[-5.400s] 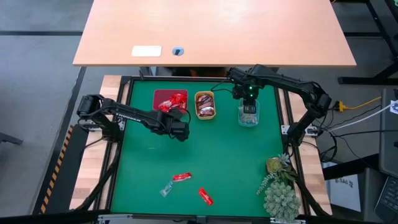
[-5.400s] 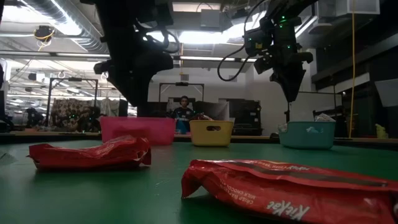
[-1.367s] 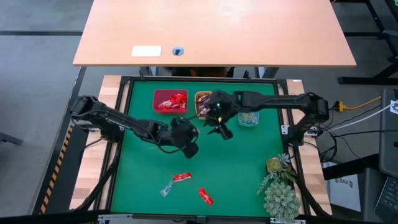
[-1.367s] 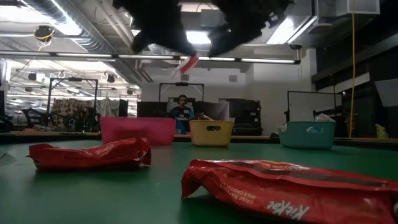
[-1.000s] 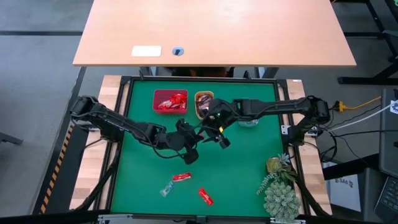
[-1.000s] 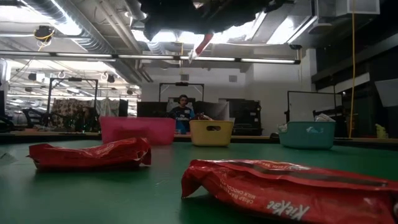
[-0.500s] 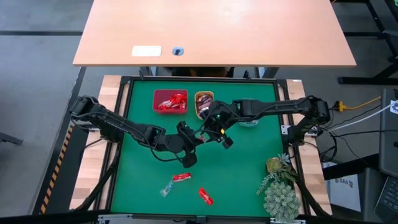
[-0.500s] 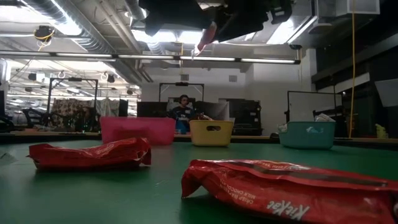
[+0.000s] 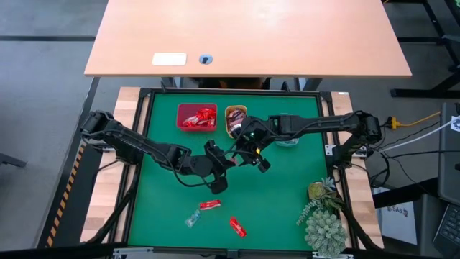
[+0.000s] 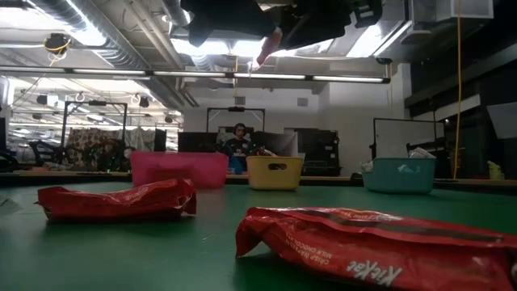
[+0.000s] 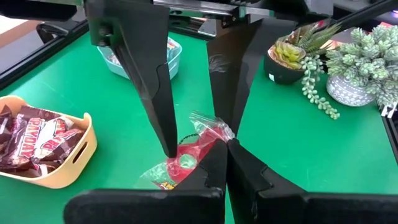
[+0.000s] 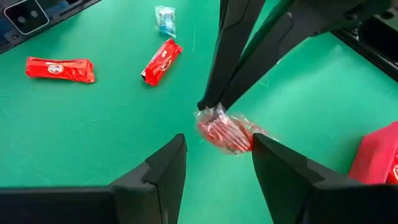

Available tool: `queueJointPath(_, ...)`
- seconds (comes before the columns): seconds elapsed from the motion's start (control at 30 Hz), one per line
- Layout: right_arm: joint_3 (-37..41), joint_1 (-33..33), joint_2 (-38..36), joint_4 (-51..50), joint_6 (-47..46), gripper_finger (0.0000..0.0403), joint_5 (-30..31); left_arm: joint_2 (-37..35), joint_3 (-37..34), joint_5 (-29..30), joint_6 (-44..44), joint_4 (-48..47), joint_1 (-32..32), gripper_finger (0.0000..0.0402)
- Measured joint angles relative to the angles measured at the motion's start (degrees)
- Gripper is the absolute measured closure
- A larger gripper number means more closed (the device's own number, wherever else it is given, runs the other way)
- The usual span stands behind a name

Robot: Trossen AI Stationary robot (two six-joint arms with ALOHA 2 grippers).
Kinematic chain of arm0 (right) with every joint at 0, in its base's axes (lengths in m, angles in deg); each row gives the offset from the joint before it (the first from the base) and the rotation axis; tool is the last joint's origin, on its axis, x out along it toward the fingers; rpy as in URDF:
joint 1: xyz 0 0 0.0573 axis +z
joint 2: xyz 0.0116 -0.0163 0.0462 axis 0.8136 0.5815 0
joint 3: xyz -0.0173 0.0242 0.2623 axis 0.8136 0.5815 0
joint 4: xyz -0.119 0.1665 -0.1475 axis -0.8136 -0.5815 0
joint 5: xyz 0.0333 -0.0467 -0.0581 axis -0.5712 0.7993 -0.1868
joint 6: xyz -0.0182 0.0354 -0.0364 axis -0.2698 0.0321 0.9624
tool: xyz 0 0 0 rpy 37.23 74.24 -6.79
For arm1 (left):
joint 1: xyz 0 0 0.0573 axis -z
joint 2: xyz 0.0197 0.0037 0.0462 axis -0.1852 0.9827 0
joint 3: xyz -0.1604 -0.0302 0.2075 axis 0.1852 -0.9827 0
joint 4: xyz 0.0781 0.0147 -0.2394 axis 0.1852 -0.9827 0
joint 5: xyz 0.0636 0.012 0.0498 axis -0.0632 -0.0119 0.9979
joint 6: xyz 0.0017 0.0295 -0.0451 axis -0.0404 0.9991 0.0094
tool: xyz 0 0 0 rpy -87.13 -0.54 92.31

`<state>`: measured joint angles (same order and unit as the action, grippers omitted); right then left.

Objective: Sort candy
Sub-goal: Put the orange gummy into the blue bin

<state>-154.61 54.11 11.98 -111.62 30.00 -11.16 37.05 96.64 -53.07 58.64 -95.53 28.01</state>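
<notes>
Both grippers meet mid-air over the green tabletop [image 9: 287, 194], one red clear-wrapped candy [image 12: 224, 132] between them.

Left gripper [image 11: 225, 148] fingers pinched tight on the candy's twisted wrapper end, candy held above the mat. Right gripper [image 12: 217, 149] fingers spread, one on each side of the same candy, not clamped on it. Loose candy on the tabletop near the front edge: red bar [image 9: 210, 205], second red bar [image 9: 238, 227], clear greenish piece [image 9: 192, 219]. Red tray [image 9: 197, 116] holds red candy, orange tray [image 9: 237, 121] holds brown-and-white bars, teal tray [image 11: 171, 59] partly hidden behind the right arm. Plants [image 9: 323, 216] at the right front corner.
</notes>
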Motion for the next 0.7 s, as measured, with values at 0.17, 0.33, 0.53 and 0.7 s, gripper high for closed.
queueJointPath(0.17, 0.00, 0.00, 0.00, 0.90, 0.00, 0.0221, -0.28, 0.00, 0.00, 0.22, 0.00, 0.13, 0.00, 0.0401)
queueJointPath(0.33, 0.00, 0.02, 0.01, 2.43, 0.00, 0.0221, -0.41, 0.00, 0.00, 0.42, 0.00, 0.11, -0.02, 0.0401)
queueJointPath(0.53, 0.00, 0.02, 0.02, 2.39, -0.02, 0.0259, -0.48, 0.00, 0.02, 0.44, 0.00, 0.11, -0.04, 0.0401)
queueJointPath(0.7, 0.00, 0.02, 0.02, 2.23, -0.04, 0.0315, -0.68, 0.01, 0.02, 0.44, 0.00, 0.09, -0.07, 0.0401)
